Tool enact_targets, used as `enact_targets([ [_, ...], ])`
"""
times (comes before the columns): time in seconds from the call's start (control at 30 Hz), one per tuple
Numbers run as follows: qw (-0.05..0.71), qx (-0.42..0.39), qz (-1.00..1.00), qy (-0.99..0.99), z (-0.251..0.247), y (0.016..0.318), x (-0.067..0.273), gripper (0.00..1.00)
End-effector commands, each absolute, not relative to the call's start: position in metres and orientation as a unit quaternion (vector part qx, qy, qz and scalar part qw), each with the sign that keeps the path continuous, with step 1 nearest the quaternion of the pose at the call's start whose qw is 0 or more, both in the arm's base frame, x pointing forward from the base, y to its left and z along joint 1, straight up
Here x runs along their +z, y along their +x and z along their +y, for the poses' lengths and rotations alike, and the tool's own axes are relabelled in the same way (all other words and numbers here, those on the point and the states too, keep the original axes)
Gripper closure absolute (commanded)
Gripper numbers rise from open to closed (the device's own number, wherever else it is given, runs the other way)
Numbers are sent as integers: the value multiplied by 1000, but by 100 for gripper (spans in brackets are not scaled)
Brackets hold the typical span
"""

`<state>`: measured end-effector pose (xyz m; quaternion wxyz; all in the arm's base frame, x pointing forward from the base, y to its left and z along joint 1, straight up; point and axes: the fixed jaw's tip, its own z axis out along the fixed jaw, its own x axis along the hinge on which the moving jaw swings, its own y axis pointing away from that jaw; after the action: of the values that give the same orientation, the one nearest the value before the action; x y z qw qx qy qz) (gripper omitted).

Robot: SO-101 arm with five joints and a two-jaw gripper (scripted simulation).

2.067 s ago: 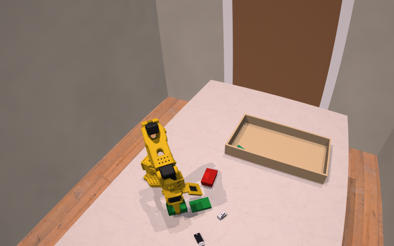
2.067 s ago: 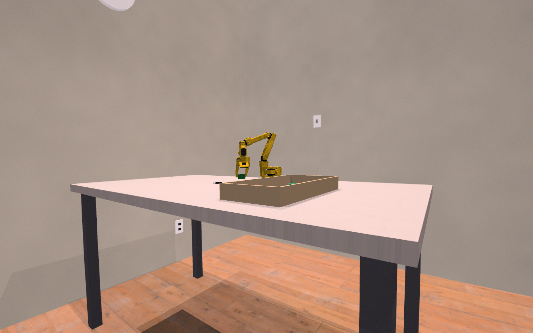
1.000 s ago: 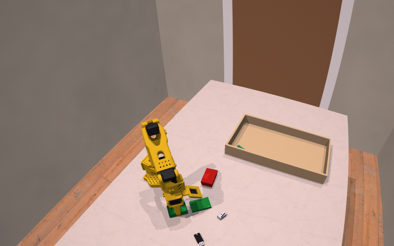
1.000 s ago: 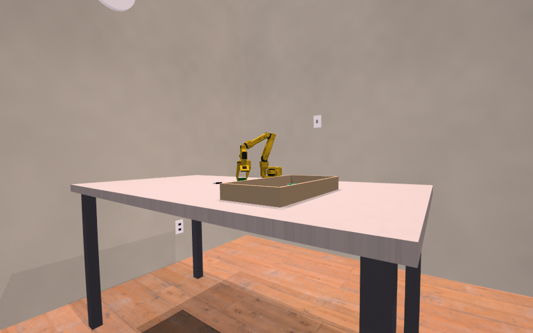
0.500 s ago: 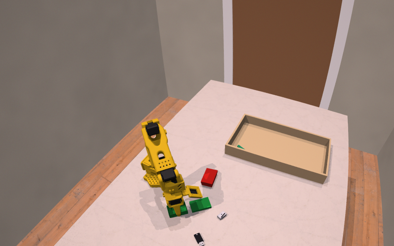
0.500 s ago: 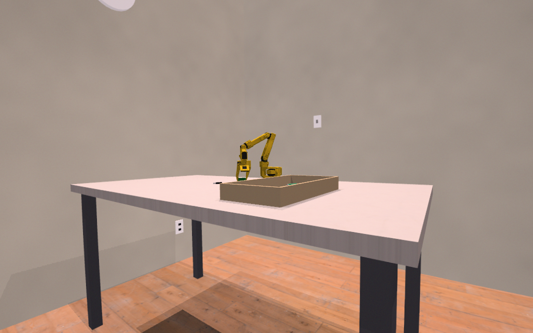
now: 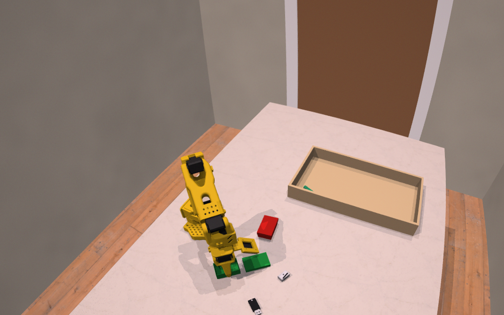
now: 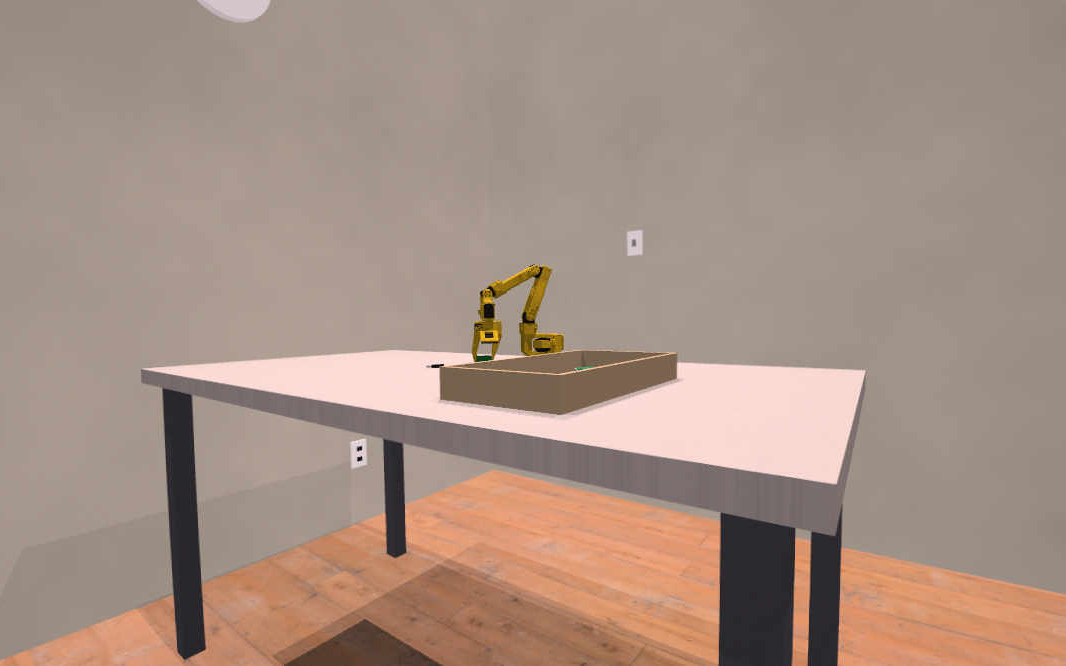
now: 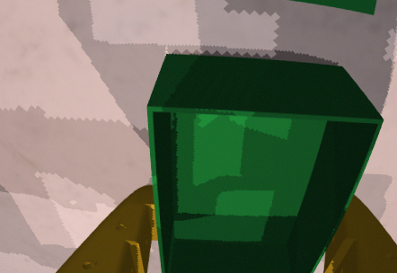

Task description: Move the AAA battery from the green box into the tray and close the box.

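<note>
The tool [image 9: 235,267] is clamped on the green box base [image 9: 239,189], one jaw on each long side, the open side facing up toward the wrist camera. The inside looks bare. The AAA battery [image 7: 307,188] appears to be the small green thing already lying in the near-left corner of the tray [image 7: 351,212], at about 1 o'clock from the tool in the top view.

What remains, as I judge it, is closing the box. The base should go down flat on the table [image 7: 324,266] and be released gently so it does not tip. Whether it touches the table now, I cannot tell. The green lid [image 7: 256,262] lies just beside it at 3 o'clock. It needs a square grip, then a straight, level descent so its rim slips over all four walls.

A red box [image 7: 267,226] sits at 1 o'clock, near the lid. A small white item [image 7: 283,275] lies at 4 o'clock and a black USB stick [image 7: 254,305] at 5 o'clock. Both are apart from the lid, though a wide swing could nudge them.
</note>
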<state>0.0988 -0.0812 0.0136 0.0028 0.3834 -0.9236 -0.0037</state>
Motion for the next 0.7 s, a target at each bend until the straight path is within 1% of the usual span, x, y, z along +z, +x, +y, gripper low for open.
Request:
enact_targets([
  [0.0,0,0,-924,383,-83,99,14,78],
  [0.67,0,0,-924,383,-83,99,14,77],
])
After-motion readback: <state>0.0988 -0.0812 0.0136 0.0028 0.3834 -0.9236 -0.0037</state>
